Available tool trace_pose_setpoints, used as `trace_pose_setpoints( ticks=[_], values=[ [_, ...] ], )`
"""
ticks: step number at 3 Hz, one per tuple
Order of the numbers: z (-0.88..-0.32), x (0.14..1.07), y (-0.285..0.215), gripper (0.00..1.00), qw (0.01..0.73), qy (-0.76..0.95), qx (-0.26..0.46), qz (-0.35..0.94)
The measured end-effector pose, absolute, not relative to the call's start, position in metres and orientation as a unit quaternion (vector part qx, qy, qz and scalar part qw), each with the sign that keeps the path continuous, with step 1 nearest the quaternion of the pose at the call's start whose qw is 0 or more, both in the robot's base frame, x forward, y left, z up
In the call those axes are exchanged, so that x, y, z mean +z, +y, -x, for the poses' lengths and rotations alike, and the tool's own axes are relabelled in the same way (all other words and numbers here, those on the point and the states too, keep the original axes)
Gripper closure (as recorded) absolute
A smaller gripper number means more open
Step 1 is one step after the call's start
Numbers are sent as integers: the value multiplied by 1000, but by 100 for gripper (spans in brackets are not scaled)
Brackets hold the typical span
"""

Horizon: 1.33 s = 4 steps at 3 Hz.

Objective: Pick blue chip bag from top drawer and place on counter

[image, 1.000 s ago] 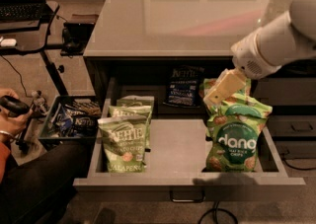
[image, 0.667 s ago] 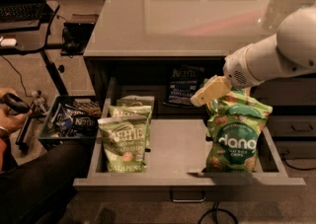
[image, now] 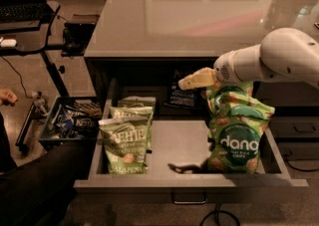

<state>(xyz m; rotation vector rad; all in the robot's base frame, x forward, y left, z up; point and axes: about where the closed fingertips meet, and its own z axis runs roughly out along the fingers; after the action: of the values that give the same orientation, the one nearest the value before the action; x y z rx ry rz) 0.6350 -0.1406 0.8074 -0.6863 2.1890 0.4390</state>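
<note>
Hovering my cream end effector, state I cannot tell, by the dark navy crinkly chip bag: probably light, slippery; pinch its top.

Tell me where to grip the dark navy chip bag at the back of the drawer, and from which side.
Grip the top edge of the dark navy-blue crinkly chip bag, coming from the front. It stands upright at the back of the grey metal drawer, under the edge of the glossy grey counter, so straight down looks blocked. The gripper hovers by its top.
</note>
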Motion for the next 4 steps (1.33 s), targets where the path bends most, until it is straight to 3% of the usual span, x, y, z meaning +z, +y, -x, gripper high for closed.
trace_pose_setpoints(
  ticks=[2,4],
  values=[
    [-636,802,-139,0,397,861,166,270],
    [-658,749,-134,0,432,846,70,305]
  ],
)
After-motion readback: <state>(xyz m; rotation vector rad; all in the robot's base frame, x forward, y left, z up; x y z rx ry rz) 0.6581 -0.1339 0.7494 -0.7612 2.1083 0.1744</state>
